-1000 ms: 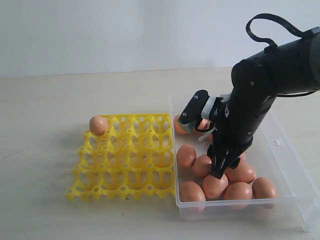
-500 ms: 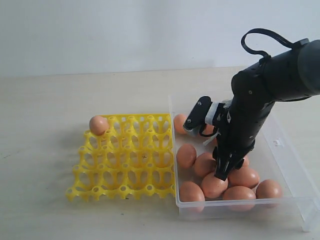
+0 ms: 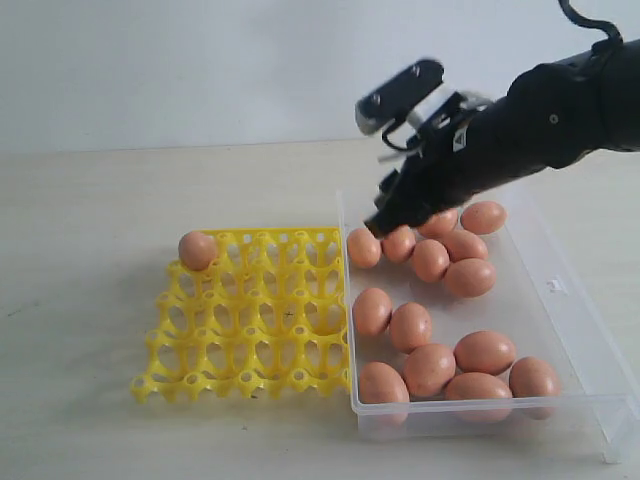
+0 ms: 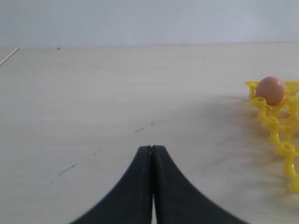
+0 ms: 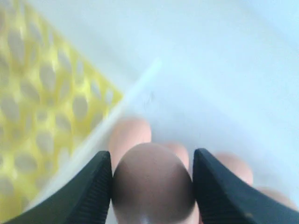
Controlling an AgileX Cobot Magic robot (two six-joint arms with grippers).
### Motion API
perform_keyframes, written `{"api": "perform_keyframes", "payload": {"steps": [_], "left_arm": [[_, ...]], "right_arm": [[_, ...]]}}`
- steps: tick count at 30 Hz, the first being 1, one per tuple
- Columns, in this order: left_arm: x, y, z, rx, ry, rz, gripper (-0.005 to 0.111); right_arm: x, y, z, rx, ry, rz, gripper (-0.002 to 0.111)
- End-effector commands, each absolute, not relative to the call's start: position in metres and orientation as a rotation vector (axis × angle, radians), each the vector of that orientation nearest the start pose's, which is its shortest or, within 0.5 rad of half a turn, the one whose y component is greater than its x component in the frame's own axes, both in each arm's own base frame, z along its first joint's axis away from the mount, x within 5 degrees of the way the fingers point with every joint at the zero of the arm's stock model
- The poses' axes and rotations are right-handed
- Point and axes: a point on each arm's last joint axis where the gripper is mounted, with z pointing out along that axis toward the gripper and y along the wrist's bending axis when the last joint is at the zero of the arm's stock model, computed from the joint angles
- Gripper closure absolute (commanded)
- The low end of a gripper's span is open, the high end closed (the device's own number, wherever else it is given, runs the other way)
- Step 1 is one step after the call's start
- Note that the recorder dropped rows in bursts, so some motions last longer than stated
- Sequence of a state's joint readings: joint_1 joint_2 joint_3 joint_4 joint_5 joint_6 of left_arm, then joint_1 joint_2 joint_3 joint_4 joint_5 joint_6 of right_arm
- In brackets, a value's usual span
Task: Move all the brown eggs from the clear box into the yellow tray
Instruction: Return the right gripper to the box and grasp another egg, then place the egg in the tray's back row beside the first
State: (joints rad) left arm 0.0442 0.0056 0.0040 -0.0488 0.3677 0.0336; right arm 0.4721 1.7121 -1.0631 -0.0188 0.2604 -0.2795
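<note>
A pale worktop (image 3: 100,200) carries the clear box (image 3: 560,310), with the yellow tray (image 3: 250,320) just beside the box's left wall in the exterior view. The right end effector (image 3: 383,222) hangs above the box's far left corner. Only its wrist view shows it gripping one brown egg (image 5: 153,184). The left end effector (image 4: 152,151), seen solely in its own wrist view, is closed on nothing. Other brown eggs (image 3: 430,370) lie inside the box. A lone egg (image 3: 197,250) sits on the tray corner farthest from the box.

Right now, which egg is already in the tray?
The one egg in the tray's far left corner cup; the others are in the box or the right gripper.
</note>
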Motion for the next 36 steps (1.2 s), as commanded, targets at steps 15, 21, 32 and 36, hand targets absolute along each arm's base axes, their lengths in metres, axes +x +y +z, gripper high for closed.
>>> {"api": "perform_keyframes", "payload": {"steps": [15,21,32,36], "left_arm": [[0.053,0.000,0.181,-0.044,1.836,-0.006,0.107],[0.053,0.000,0.181,-0.044,1.836,-0.006,0.107],[0.053,0.000,0.181,-0.044,1.836,-0.006,0.107],[0.053,0.000,0.181,-0.044,1.836,-0.006,0.107]], "right_arm": [[0.338,0.251,0.166,-0.517,1.827,0.847,0.108],[0.338,0.256,0.138,-0.489,1.875,0.931,0.108],[0.362,0.277,0.128,-0.518,1.862,0.991,0.108],[0.370,0.281,0.126,-0.518,1.856,0.982,0.107]]}}
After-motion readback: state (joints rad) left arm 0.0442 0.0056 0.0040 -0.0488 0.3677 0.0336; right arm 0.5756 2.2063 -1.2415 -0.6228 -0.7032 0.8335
